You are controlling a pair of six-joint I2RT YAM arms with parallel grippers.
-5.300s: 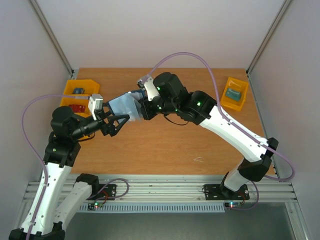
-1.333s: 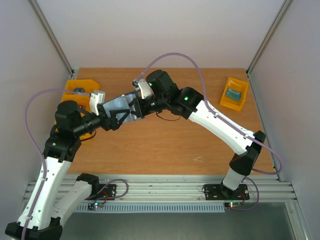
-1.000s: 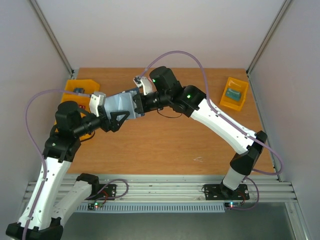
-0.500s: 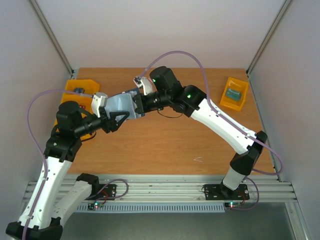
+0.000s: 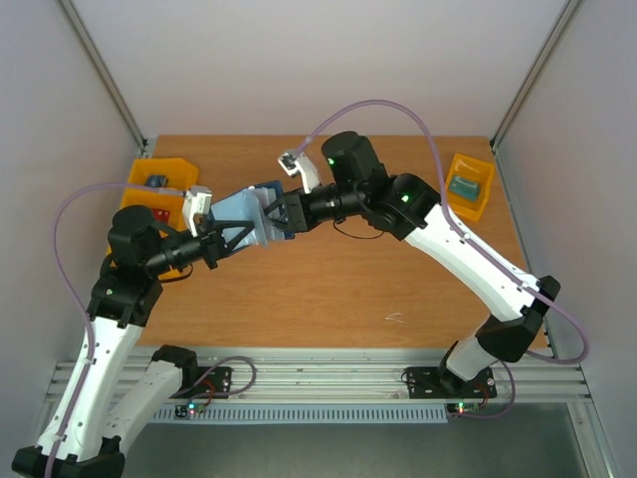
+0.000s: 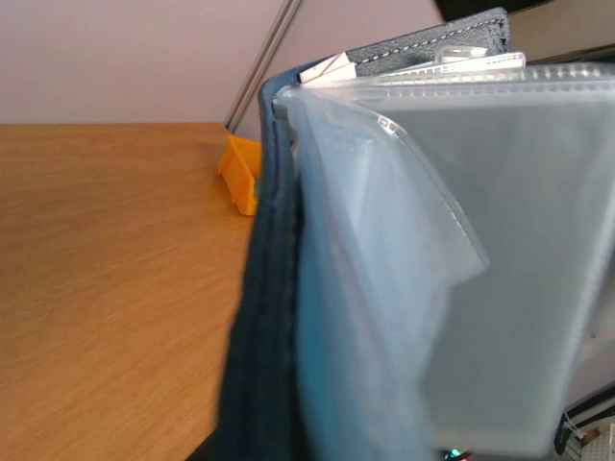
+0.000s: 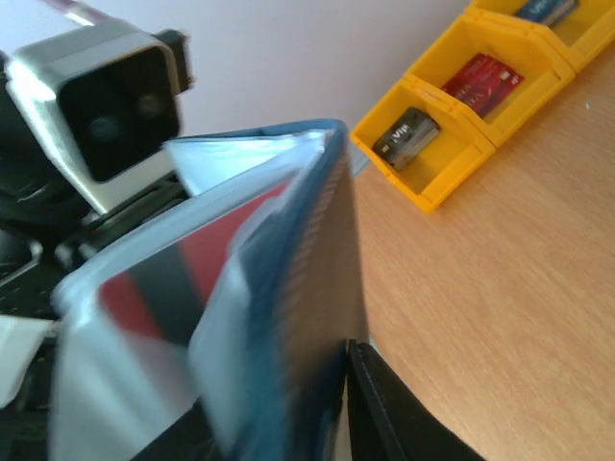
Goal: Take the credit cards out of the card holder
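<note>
Card holder (image 5: 247,211) hangs open above the worktop's (image 5: 348,289) left half, near the left-edge bins (image 5: 169,161). The right gripper (image 5: 282,212) is letting go of its cover; the left gripper (image 5: 227,237) is at its sleeves, hold unclear.

Beneath both claws, a wooden table (image 5: 328,289). To the left of the left claw (image 5: 239,237), yellow bins (image 7: 437,187) in a row, one card in each: a dark card (image 7: 405,133), a red card (image 7: 490,77), a blue card (image 7: 543,10). Well apart to the right of the right claw (image 5: 277,211), a lone yellow bin (image 5: 484,199) with a teal thing (image 5: 464,185) inside. Along the near edge behind both claws, a metal rail (image 5: 328,376).
</note>
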